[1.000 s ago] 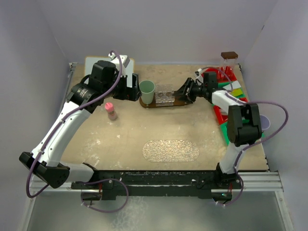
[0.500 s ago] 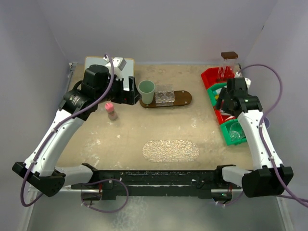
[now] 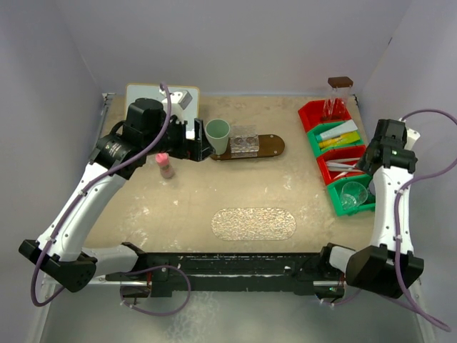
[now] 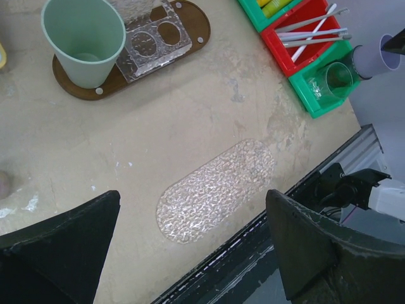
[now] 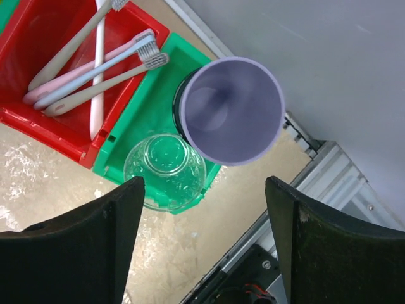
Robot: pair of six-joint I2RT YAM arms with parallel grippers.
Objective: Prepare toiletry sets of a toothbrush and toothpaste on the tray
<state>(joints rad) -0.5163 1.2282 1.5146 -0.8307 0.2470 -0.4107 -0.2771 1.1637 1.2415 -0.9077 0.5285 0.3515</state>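
Cup point(image 3: 218, 135) and rack point(image 3: 244, 140) on tray point(image 3: 273, 147), left of bins point(image 3: 323, 169)

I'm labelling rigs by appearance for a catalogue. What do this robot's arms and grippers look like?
Both the left arm and right arm have white tubular links joined by chunky black joint housings. A lilac cable loops loosely along each. The left gripper and right gripper each carry two broad, matte black, wedge-shaped fingers.
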